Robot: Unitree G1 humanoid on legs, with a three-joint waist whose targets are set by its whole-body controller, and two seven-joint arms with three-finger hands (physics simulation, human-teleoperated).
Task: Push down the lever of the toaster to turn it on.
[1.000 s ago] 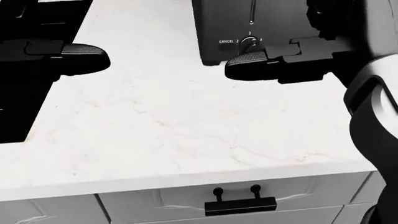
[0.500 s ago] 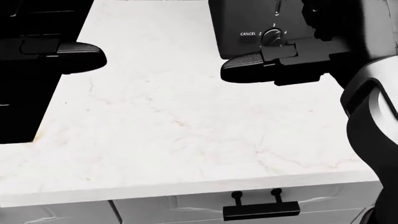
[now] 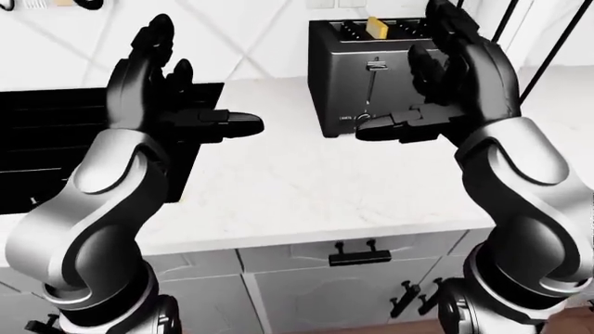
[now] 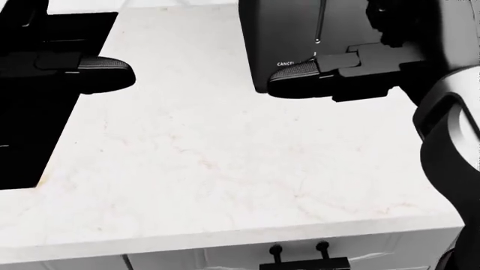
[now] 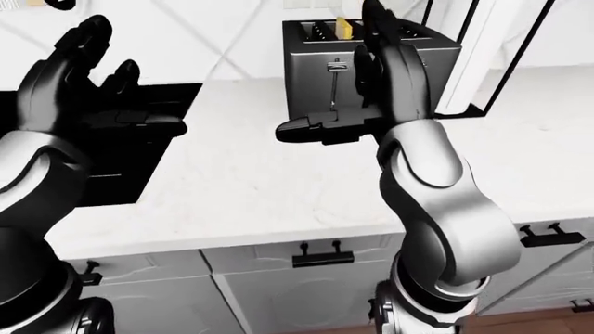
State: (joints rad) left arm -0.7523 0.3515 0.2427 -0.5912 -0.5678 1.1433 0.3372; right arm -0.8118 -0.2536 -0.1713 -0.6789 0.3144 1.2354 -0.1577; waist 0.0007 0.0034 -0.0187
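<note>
Toaster [image 3: 371, 76]: boxy, glossy black w/ slim lever [image 3: 375, 66], marble counter [image 3: 306, 188].

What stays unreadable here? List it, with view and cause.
- Toaster dial: right robot hand thumb covers it in every view.
- Toaster top and lever: cut off by the head view's top edge.
- Stove: partly behind the left robot hand and arm.
- Dial numbers: too small.

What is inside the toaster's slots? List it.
One yellow slice sticks up from a slot of the toaster. The right hand covers the slots' right part, and their depths do not show.
</note>
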